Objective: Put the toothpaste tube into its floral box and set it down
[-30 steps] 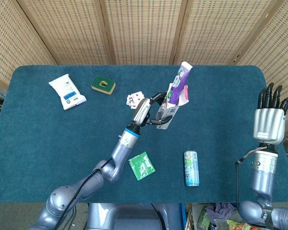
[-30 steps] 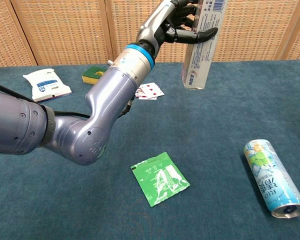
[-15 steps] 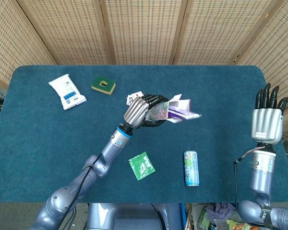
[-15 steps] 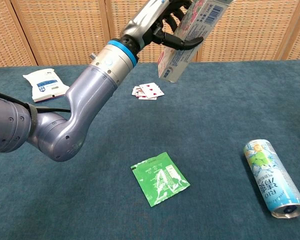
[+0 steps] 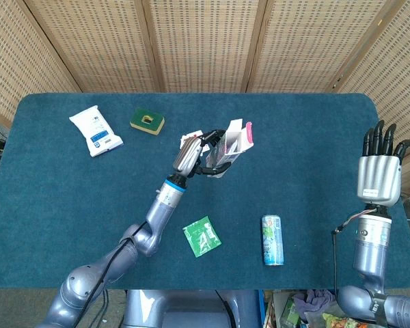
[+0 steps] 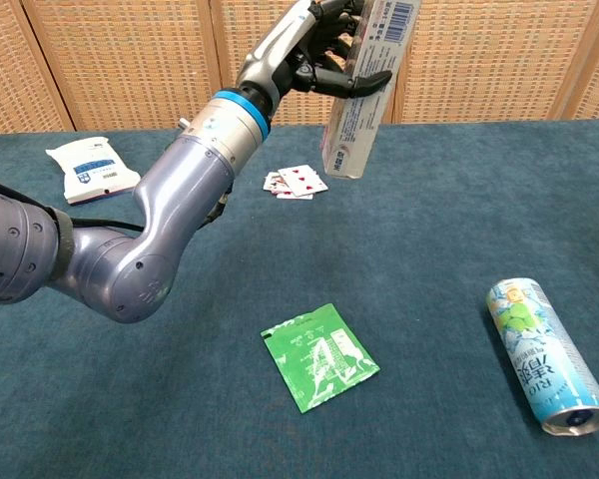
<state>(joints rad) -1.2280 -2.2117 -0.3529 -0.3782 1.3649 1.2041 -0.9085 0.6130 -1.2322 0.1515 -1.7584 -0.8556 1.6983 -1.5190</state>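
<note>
The floral box (image 6: 369, 80) runs off the chest view's top edge; its contents cannot be seen.

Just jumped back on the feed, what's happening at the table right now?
The left hand holds the floral box in the air above the playing cards, nearly upright, not yet set down. I cannot see the toothpaste tube. The right hand is raised at the table's edge, open and holding nothing.

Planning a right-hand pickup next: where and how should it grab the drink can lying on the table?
Take the drink can across the middle of its round body, coming straight down from above. It lies on its side on the table with bare cloth on both long sides, so fingers can likely close around it; the ends are flat and offer less hold. The right hand is empty.
</note>
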